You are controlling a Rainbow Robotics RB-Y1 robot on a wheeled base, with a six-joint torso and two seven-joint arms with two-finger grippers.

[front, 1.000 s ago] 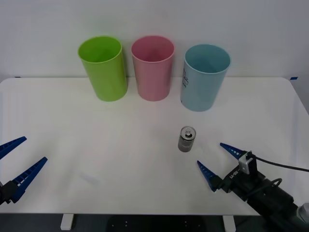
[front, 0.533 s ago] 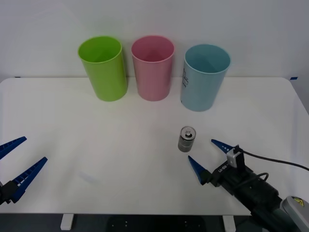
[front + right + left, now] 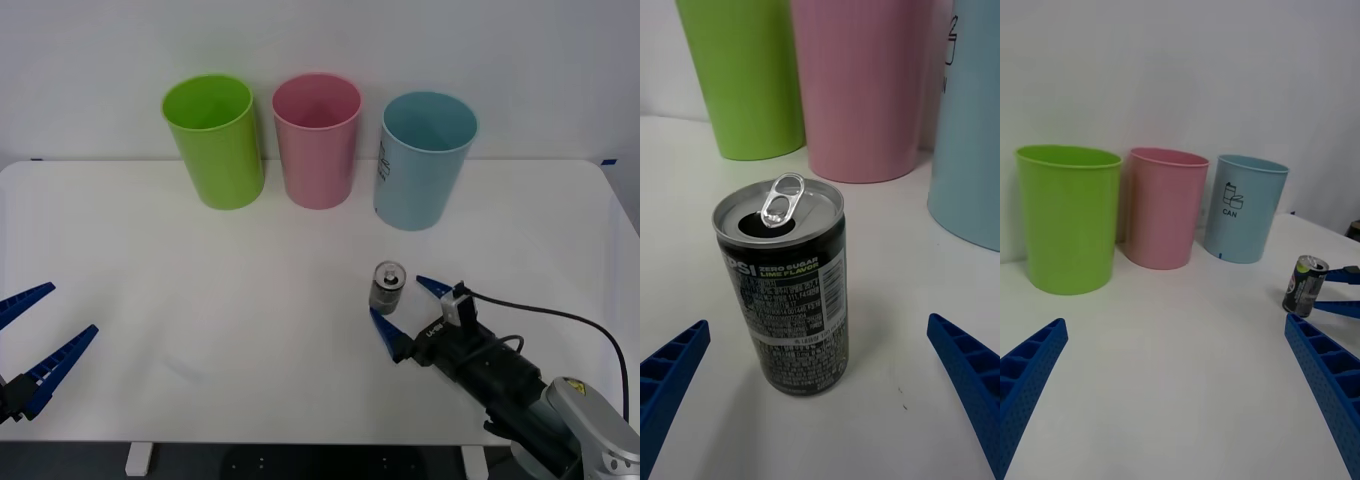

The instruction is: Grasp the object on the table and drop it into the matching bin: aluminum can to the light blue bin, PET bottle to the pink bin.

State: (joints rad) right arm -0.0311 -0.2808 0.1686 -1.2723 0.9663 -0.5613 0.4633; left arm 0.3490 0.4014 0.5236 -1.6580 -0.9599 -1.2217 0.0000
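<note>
— Right gripper (image 3: 403,310): spread wide, nothing held, low over the table (image 3: 200,280). Risk?
— Could tip the aluminum can (image 3: 387,288): one fingertip close beside its base, a nudge likely if closing off-centre.
— Can's place?
— Upright, just ahead, between the fingers' line; light blue bin (image 3: 424,160) beyond. Left gripper (image 3: 35,340) open too, parked far off.

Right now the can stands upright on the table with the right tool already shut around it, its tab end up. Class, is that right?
Not quite. The right tool is open, its fingers apart on either side of the can, not touching it, as the right wrist view shows. The can does stand upright on the table, tab up.
</note>
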